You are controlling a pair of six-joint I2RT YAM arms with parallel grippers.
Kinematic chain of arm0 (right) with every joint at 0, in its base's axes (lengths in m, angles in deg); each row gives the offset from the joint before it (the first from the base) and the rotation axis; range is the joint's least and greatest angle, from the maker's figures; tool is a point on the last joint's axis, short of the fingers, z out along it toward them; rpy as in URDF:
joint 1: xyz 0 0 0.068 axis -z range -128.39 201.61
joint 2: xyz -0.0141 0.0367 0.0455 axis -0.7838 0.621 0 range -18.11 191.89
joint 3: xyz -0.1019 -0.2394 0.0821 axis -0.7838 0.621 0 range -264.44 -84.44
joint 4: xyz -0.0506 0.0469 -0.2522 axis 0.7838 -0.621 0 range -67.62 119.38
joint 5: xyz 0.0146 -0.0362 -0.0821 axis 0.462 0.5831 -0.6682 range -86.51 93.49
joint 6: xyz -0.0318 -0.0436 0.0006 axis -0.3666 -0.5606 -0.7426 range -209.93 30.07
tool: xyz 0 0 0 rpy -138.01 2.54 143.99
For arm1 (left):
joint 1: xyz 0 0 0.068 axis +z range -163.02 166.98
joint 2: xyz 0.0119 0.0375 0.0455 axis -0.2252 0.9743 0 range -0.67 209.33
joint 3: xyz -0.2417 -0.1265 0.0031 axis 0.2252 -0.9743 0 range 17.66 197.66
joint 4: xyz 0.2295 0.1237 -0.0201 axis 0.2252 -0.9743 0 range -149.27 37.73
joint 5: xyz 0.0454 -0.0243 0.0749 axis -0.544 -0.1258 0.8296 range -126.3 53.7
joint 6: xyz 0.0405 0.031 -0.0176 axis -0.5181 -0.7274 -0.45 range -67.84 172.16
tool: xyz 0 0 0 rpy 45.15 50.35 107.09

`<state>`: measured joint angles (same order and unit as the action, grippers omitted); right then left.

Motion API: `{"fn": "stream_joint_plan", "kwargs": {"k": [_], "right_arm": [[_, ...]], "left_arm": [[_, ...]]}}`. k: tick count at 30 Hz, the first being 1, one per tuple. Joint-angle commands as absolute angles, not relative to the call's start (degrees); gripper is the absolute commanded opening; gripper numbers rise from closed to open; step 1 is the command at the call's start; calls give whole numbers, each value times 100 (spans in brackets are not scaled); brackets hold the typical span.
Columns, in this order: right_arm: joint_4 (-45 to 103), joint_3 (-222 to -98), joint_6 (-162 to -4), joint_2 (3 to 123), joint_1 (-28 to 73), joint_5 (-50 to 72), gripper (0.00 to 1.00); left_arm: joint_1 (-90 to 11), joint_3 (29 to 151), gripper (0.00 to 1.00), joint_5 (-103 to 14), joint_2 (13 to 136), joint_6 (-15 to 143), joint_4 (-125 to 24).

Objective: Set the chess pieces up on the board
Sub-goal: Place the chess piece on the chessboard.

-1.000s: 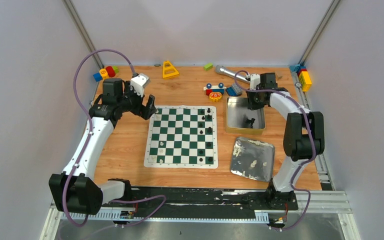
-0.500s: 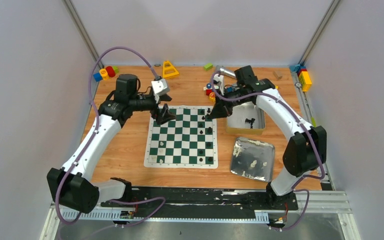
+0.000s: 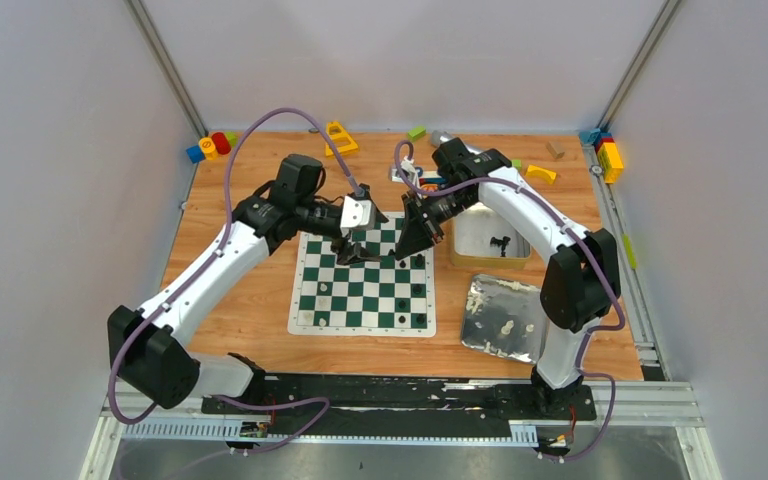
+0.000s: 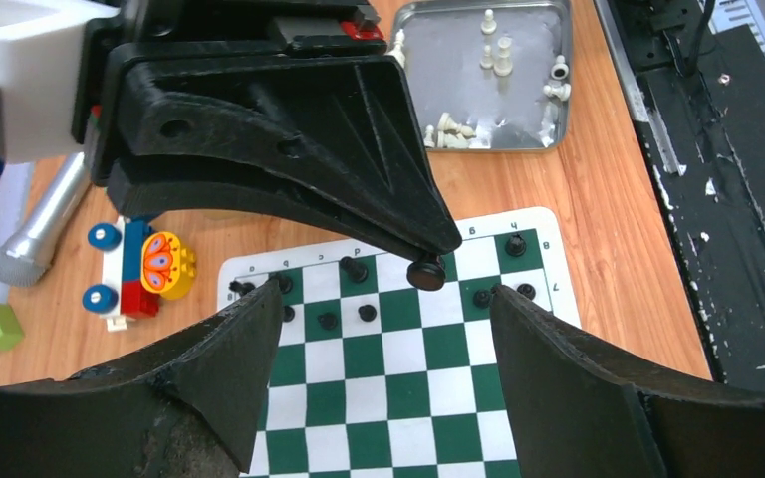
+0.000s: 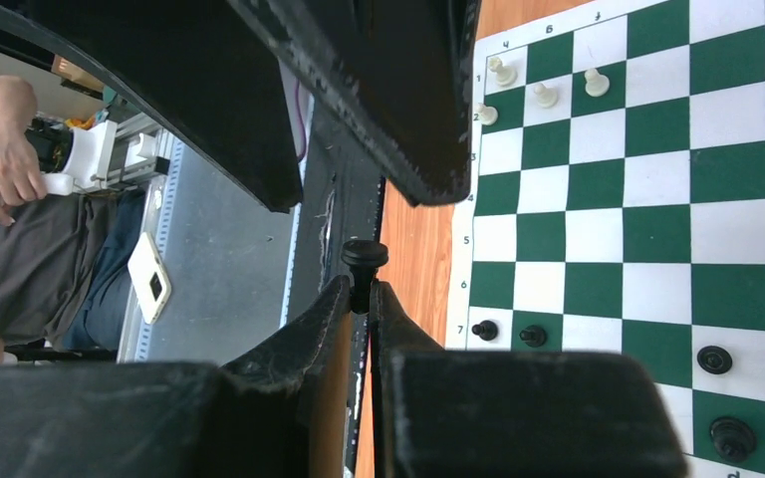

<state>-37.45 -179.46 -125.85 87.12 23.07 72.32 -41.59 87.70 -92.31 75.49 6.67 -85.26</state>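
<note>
Nowhere near done tbh. Counting roughly eight black chess pieces [image 4: 354, 267] on the board [image 3: 355, 296], all bunched in the two rows at the black end, w/ gaps. Seeing only about four white pieces [image 5: 543, 95] at the opposite end, near one corner. Leaves most of the white set lying in the flat tin lid [image 4: 523, 105] beside the board, plus at least one black fig in the deep tin [image 3: 490, 262]; hard to count from up top. Guessing well under half placed.

Re tools: got the right gripper [image 5: 363, 289] pinched tight on one black piece [image 5: 365, 257], w/ one end sticking out past the tips, hanging above the board's black end and not down on any square yet afaict. Got the left gripper [image 4: 383, 304] w/ fingers spread wide, nothing between them, hovering just beside the right one over the same end. Could be a handoff or regrip, can't say for sure.

Left to do: set this one on a free square, then fetch the rest from both tins, mostly white. Prob need to straighten a few too, can't tell from here.
</note>
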Motion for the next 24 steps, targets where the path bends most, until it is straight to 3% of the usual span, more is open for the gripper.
{"fn": "stream_joint_plan", "kwargs": {"k": [1, 11, 24], "right_arm": [[-3896, -18201, -12842, 8708, 2305, 7718, 0], [-3909, -18229, -12772, 8788, 2309, 7732, 1], [-3955, -18324, -12727, 8856, 2304, 7753, 1]], "left_arm": [[-4327, 8797, 82, -9295, 7586, 72, -8689], [-4603, 8744, 60, -9098, 7667, -76, -8647], [-4725, 8742, 49, -8886, 7744, -296, -8747]]}}
